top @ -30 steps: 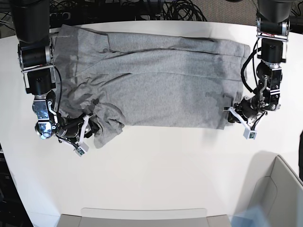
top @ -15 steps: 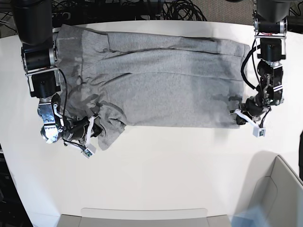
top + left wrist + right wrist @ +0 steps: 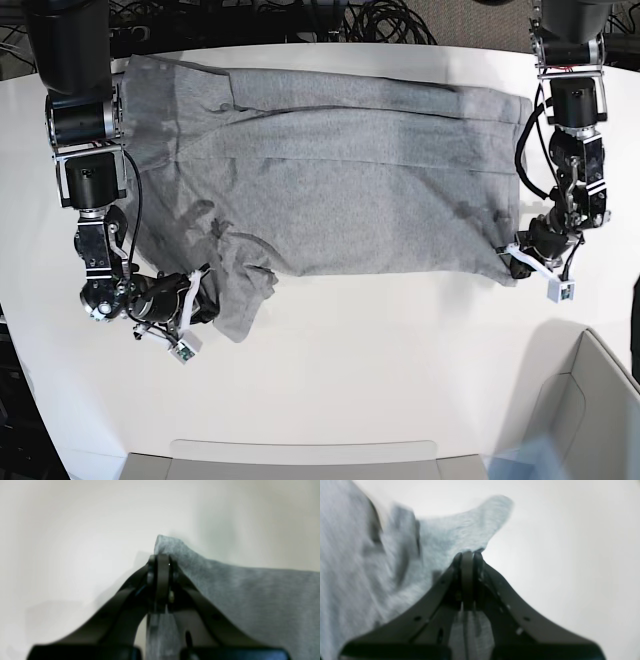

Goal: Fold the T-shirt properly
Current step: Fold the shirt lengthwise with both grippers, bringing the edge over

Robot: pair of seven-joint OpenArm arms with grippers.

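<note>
The heather-grey T-shirt (image 3: 340,180) lies spread, plain side up, across the far half of the white table (image 3: 350,360). My left gripper (image 3: 514,260) is at the shirt's near corner on the right of the base view. In the left wrist view the left gripper (image 3: 162,559) is shut on that corner of the T-shirt (image 3: 250,592). My right gripper (image 3: 204,300) is at the rumpled near corner on the left. In the right wrist view the right gripper (image 3: 467,555) is shut on a fold of the T-shirt (image 3: 365,580), and a flap sticks out past its tips.
A grey bin (image 3: 590,400) stands at the near right corner. A flat grey tray (image 3: 300,458) runs along the near edge. Cables (image 3: 330,18) lie behind the table's far edge. Both arm columns flank the shirt.
Both grippers have shut on the shirt's near corners. Each has moved a little toward the near edge, drawing its corner of cloth with it.
</note>
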